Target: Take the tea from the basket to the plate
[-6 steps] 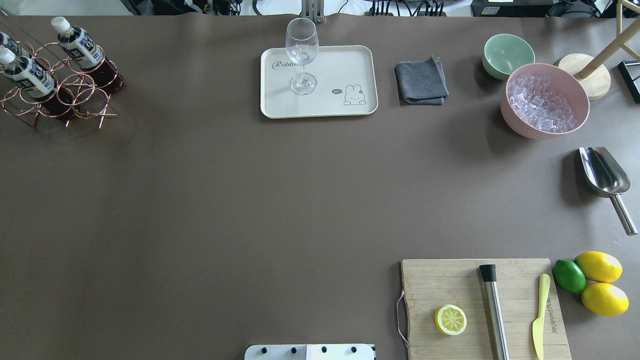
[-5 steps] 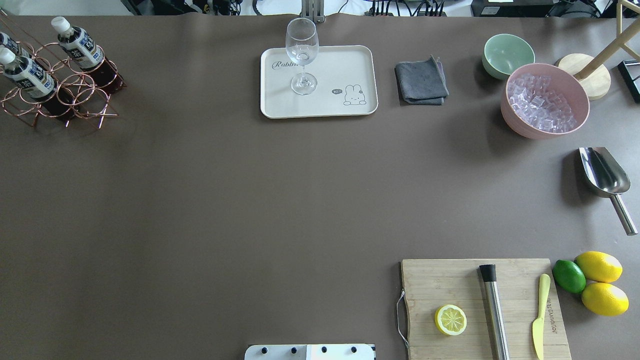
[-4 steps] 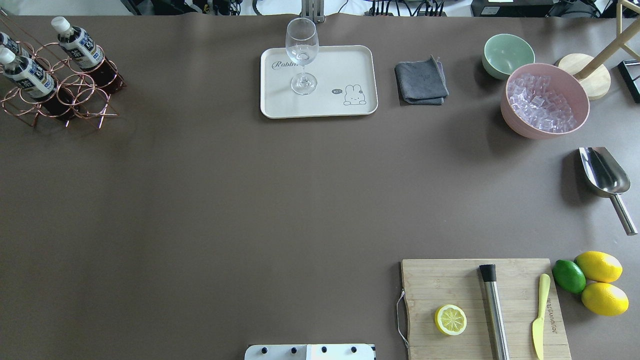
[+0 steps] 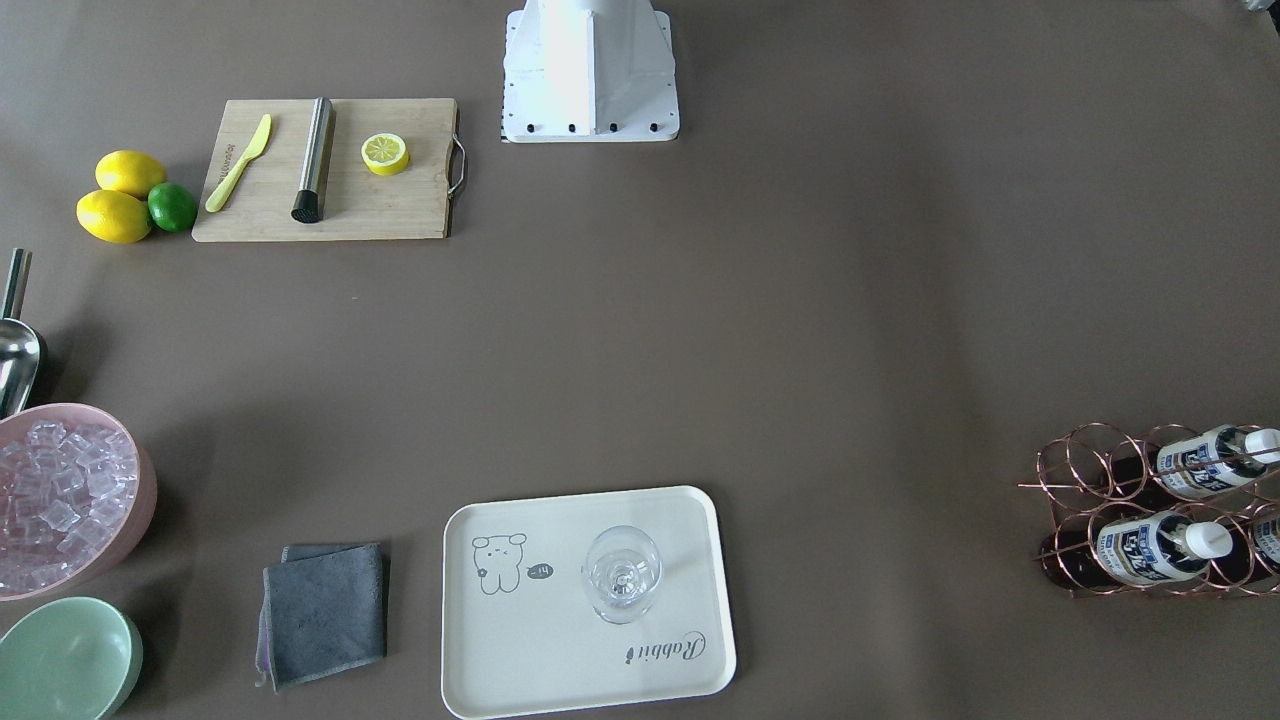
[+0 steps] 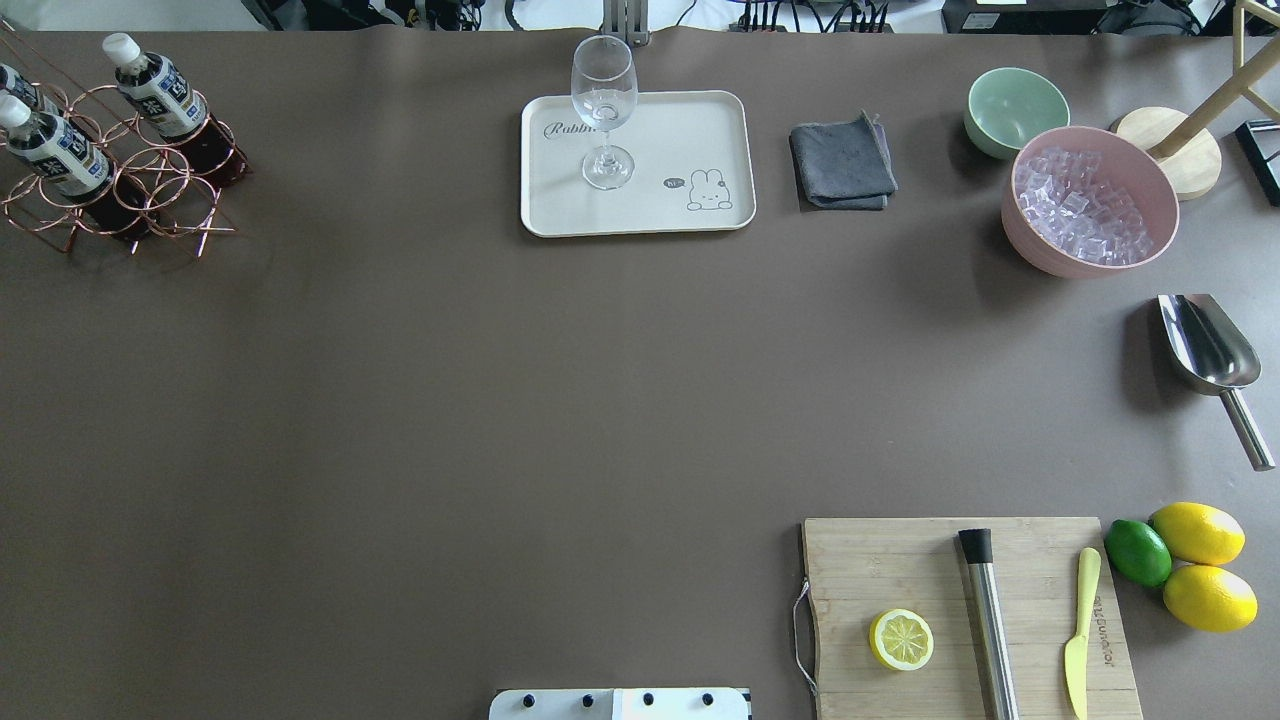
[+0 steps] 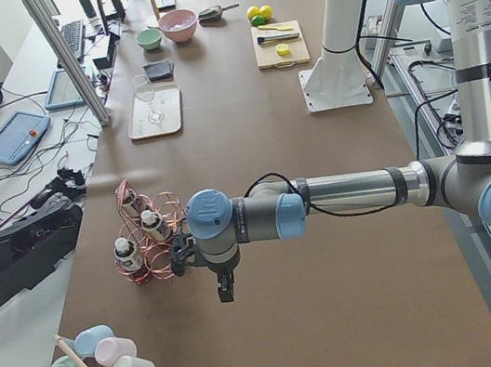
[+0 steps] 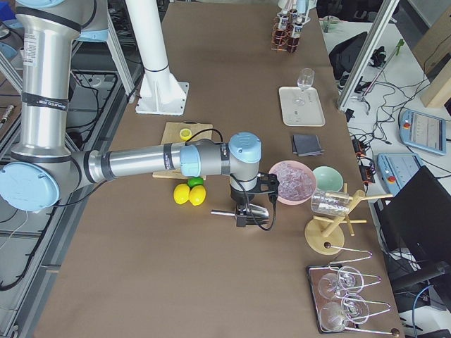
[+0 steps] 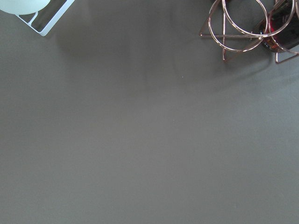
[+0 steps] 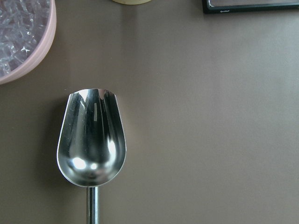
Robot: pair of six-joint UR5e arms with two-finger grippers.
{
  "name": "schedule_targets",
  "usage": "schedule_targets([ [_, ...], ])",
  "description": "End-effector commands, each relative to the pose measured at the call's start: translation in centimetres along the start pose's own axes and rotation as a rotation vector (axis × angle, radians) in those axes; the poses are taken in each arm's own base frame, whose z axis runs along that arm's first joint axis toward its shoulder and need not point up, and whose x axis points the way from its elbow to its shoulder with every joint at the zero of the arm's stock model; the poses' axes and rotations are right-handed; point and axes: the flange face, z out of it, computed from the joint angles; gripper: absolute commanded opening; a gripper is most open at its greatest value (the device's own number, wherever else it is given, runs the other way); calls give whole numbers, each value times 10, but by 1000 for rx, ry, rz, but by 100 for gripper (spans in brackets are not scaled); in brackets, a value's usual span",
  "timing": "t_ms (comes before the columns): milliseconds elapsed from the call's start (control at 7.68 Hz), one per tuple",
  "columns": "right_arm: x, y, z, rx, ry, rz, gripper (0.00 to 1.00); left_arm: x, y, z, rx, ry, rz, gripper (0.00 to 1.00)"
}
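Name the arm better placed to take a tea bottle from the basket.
Left. The left end effector hangs beside the basket holding the tea. The right end effector is over the scoop, at the table's opposite end.

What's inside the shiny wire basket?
Three tea bottles, slotted through the basket's rings. The remaining rings look empty. The third bottle is partly cut off at the picture's edge.

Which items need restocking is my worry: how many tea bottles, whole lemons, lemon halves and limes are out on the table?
Tea bottles: 3
Whole lemons: 2
Lemon halves: 1
Limes: 1
Total: 7
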Motion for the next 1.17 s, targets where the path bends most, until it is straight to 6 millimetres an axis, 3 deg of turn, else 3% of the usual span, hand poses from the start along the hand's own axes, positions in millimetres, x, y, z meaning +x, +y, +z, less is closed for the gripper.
schedule_targets([
  [0,-1,0,-1,2,0,-2,100,8,-7,-7,24,0,30,98],
  [521,-4,-4,-3,5,-2,-6,100,26,-13,-24,83,4,111,98],
  [781,-5,-4,-3,5,-3,-8,100,38,-32,-32,87,-7,324,98],
  [1042,-5,-4,-3,5,-3,-10,100,71,-66,-62,140,-32,586,97],
])
